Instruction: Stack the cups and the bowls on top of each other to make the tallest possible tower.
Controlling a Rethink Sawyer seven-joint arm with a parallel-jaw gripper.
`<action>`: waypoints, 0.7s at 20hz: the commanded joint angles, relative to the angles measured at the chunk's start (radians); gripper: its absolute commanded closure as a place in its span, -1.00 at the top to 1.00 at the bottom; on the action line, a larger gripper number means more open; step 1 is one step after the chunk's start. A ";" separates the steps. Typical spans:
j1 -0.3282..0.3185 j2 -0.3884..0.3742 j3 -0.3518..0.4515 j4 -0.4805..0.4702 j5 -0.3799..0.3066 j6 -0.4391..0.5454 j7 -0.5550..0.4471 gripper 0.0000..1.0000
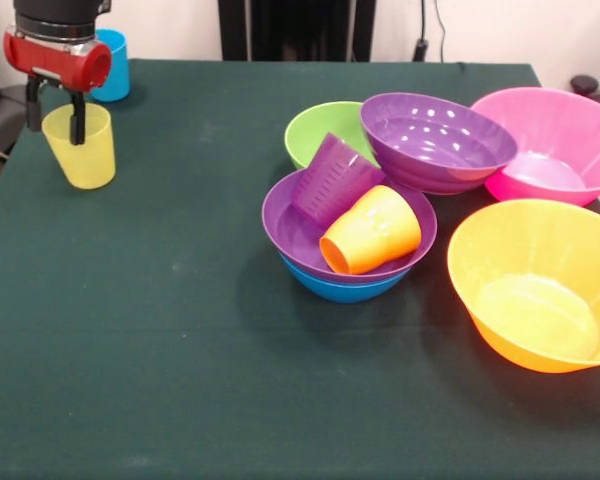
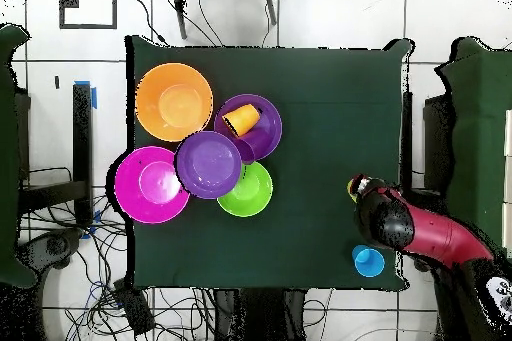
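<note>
Two views record the moment, front first. On the dark green cloth-covered table [image 1: 130, 350], the red and black gripper [image 1: 55, 115] comes down at the upper left with its two black fingers [image 1: 77, 118] straddling the rim of the small yellow tapered plastic cup [image 1: 82, 148], one finger outside the wall and one inside, so the jaws grasp the yellow cup, which stands upright; whether its base touches the cloth cannot be told. Just behind the gripper, the small blue plastic cup [image 1: 115, 68] stands upright near the far edge. At centre, the tower consists of the glossy blue plastic bowl [image 1: 345, 289] lowest with a purple plastic bowl [image 1: 295, 235] nested in it; inside this lie the small orange plastic cup [image 1: 372, 231], tipped with its mouth toward the camera, and the small purple plastic cup [image 1: 335, 180], tilted against the rim. Behind stands the green plastic bowl [image 1: 320, 130], and a second purple bowl [image 1: 435, 140] rests tilted on its neighbours. The large translucent pink bowl [image 1: 555, 140] and large translucent orange bowl [image 1: 540, 285] sit at right. In the overhead view, the gripper [image 2: 355, 189] is near the table's right edge, a sliver of yellow showing beneath it, with the blue cup [image 2: 368, 261] close by and the bowls clustered well apart at left.
</note>
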 commanded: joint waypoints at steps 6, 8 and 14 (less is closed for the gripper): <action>0.099 0.044 -0.008 -0.036 -0.038 -0.024 0.072 1.00; 0.108 0.046 -0.017 -0.038 -0.041 -0.032 0.071 1.00; 0.129 0.050 -0.034 -0.048 -0.030 -0.030 0.071 1.00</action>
